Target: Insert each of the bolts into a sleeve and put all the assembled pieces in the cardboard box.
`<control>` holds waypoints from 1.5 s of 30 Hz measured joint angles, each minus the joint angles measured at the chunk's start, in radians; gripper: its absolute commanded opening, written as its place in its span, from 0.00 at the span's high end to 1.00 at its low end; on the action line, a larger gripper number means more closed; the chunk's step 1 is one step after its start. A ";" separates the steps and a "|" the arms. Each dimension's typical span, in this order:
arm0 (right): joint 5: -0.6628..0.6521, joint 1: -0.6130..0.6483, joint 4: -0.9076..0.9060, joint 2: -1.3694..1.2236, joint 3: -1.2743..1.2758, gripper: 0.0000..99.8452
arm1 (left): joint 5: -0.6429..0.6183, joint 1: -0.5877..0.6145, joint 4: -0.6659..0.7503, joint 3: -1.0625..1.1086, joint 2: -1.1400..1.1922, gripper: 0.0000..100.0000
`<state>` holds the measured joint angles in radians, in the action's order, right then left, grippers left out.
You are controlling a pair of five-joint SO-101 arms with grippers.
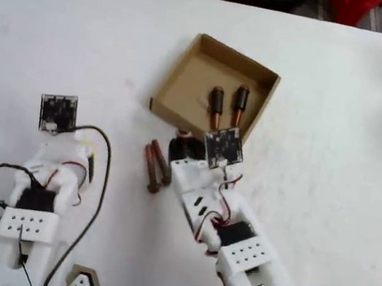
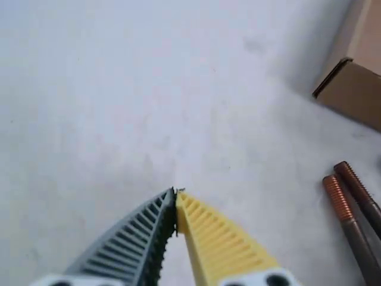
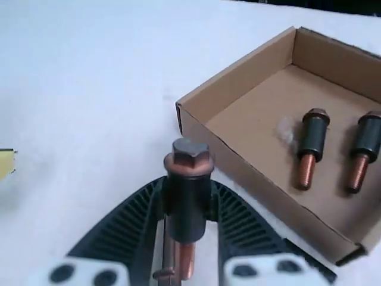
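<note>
My right gripper [image 3: 186, 205] is pinching a sleeved bolt [image 3: 187, 173], its hex head poking out past the fingertips. I see it just outside the near wall of the cardboard box [image 3: 250, 173]. Two assembled pieces [image 3: 312, 143] lie side by side on the box floor. My left gripper [image 2: 175, 201] is pressed together on nothing, low over the white table [image 2: 119, 89]. Two bare bolts [image 1: 156, 166] lie on the table between the arms, touching each other, near the box.

left gripper [image 2: 175, 201] fingers pressed together tip to tip, arm folded near its base; right gripper [image 3: 186, 189] clamped around sleeved bolt [image 3: 189, 164], arm stretched forward
</note>
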<state>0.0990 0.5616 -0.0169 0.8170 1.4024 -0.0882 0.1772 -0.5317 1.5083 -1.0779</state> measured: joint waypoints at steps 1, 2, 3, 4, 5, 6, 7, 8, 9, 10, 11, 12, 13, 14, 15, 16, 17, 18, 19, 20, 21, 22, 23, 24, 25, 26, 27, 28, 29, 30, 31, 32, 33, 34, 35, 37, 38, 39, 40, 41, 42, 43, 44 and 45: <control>0.000 0.000 -0.077 0.035 -0.015 0.98 | 0.000 0.000 -0.002 0.000 0.000 0.98; 0.000 -0.002 -0.144 0.064 -0.029 0.98 | 0.000 0.000 -0.012 0.000 0.000 0.98; 0.000 -0.006 -0.198 0.081 -0.044 0.98 | 0.000 0.000 -0.021 0.000 0.000 0.98; 0.000 -0.014 -0.235 0.087 -0.057 0.98 | 0.002 -0.005 -0.029 0.000 -0.006 0.98; 0.000 -0.025 -0.256 0.089 -0.068 0.98 | 0.005 -0.015 -0.038 0.003 -0.023 0.98; 0.000 -0.040 -0.270 0.089 -0.077 0.98 | 0.017 -0.026 -0.052 0.005 -0.044 0.98; 0.000 -0.057 -0.279 0.086 -0.091 0.98 | 0.028 -0.031 -0.080 0.005 -0.074 0.98; 0.000 -0.075 -0.282 0.075 -0.106 0.98 | 0.041 -0.032 -0.110 0.005 -0.106 0.98; 0.000 -0.094 -0.285 0.060 -0.124 0.98 | 0.055 -0.038 -0.146 0.006 -0.144 0.98; 0.000 -0.110 -0.285 0.037 -0.143 0.98 | 0.068 -0.044 -0.176 0.017 -0.189 0.98; 0.000 -0.127 -0.285 0.012 -0.163 0.98 | 0.072 -0.048 -0.198 0.035 -0.232 0.98; 0.000 -0.144 -0.285 -0.017 -0.186 0.98 | 0.072 -0.055 -0.210 0.060 -0.278 0.98; 0.000 -0.160 -0.285 -0.046 -0.210 0.98 | 0.078 -0.066 -0.218 0.086 -0.324 0.98; 0.000 -0.175 -0.287 -0.077 -0.238 0.98 | 0.080 -0.077 -0.224 0.114 -0.365 0.98; 0.000 -0.187 -0.293 -0.109 -0.269 0.98 | 0.080 -0.089 -0.229 0.141 -0.405 0.98; 0.000 -0.199 -0.305 -0.141 -0.302 0.98 | 0.080 -0.098 -0.232 0.164 -0.446 0.98; 0.000 -0.212 -0.327 -0.172 -0.341 0.98 | 0.080 -0.104 -0.236 0.183 -0.485 0.98; 0.000 -0.224 -0.354 -0.206 -0.382 0.98 | 0.080 -0.106 -0.249 0.193 -0.517 0.98; 0.000 -0.236 -0.387 -0.239 -0.428 0.98 | 0.080 -0.107 -0.267 0.195 -0.551 0.98; 0.000 -0.249 -0.423 -0.275 -0.477 0.98 | 0.080 -0.107 -0.293 0.195 -0.578 0.98; 0.000 -0.258 -0.459 -0.310 -0.526 0.98 | 0.080 -0.107 -0.324 0.195 -0.603 0.98; 0.000 -0.267 -0.496 -0.347 -0.577 0.98 | 0.080 -0.107 -0.353 0.195 -0.621 0.98; 0.000 -0.276 -0.529 -0.387 -0.628 0.98 | 0.081 -0.107 -0.381 0.195 -0.641 0.98; 0.000 -0.284 -0.562 -0.428 -0.678 0.98 | 0.081 -0.110 -0.407 0.193 -0.657 0.98; 0.000 -0.290 -0.592 -0.470 -0.727 0.98 | 0.081 -0.110 -0.428 0.193 -0.669 0.98; 0.000 -0.295 -0.618 -0.514 -0.772 0.98 | 0.081 -0.110 -0.446 0.192 -0.678 0.98; 0.000 -0.299 -0.637 -0.565 -0.818 0.98 | 0.081 -0.110 -0.463 0.192 -0.684 0.98; 0.000 -0.301 -0.654 -0.608 -0.861 0.98 | 0.081 -0.110 -0.477 0.192 -0.686 0.98; 0.000 -0.301 -0.664 -0.652 -0.896 0.98 | 0.081 -0.110 -0.486 0.192 -0.689 0.98; 0.000 -0.299 -0.672 -0.701 -0.939 0.98 | 0.081 -0.110 -0.489 0.192 -0.689 0.98; 0.000 -0.298 -0.677 -0.749 -0.979 0.98 | 0.081 -0.110 -0.491 0.192 -0.689 0.98; 0.000 -0.296 -0.680 -0.792 -1.017 0.98 | 0.081 -0.110 -0.493 0.192 -0.689 0.98; 0.000 -0.296 -0.681 -0.838 -1.054 0.98 | 0.081 -0.110 -0.494 0.192 -0.689 0.98; 0.000 -0.299 -0.684 -0.881 -1.094 0.98 | 0.080 -0.115 -0.494 0.192 -0.689 0.98; 0.000 -0.305 -0.690 -0.922 -1.134 0.98 | 0.081 -0.126 -0.494 0.192 -0.689 0.98; -0.003 -0.319 -0.713 -1.003 -1.220 0.98 | 0.081 -0.135 -0.494 0.192 -0.689 0.98; -0.012 -0.327 -0.729 -1.045 -1.264 0.98 | 0.081 -0.140 -0.494 0.192 -0.689 0.98; -0.032 -0.334 -0.747 -1.085 -1.310 0.98 | 0.081 -0.140 -0.494 0.192 -0.689 0.98; -0.063 -0.341 -0.773 -1.125 -1.358 0.98 | 0.081 -0.140 -0.494 0.192 -0.689 0.98; -0.101 -0.344 -0.799 -1.168 -1.410 0.98 | 0.081 -0.140 -0.494 0.192 -0.689 0.98; -0.143 -0.347 -0.825 -1.208 -1.462 0.98 | 0.081 -0.140 -0.494 0.192 -0.689 0.98; -0.181 -0.348 -0.855 -1.247 -1.511 0.98 | 0.081 -0.140 -0.494 0.192 -0.689 0.98; -0.215 -0.350 -0.882 -1.290 -1.565 0.98 | 0.081 -0.140 -0.494 0.192 -0.689 0.98; -0.236 -0.350 -0.905 -1.332 -1.617 0.98 | 0.081 -0.140 -0.494 0.192 -0.689 0.98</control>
<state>-0.1373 0.2117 -0.9221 -0.5148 -0.2148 -0.0069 0.0376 -1.0257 1.7001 -1.7668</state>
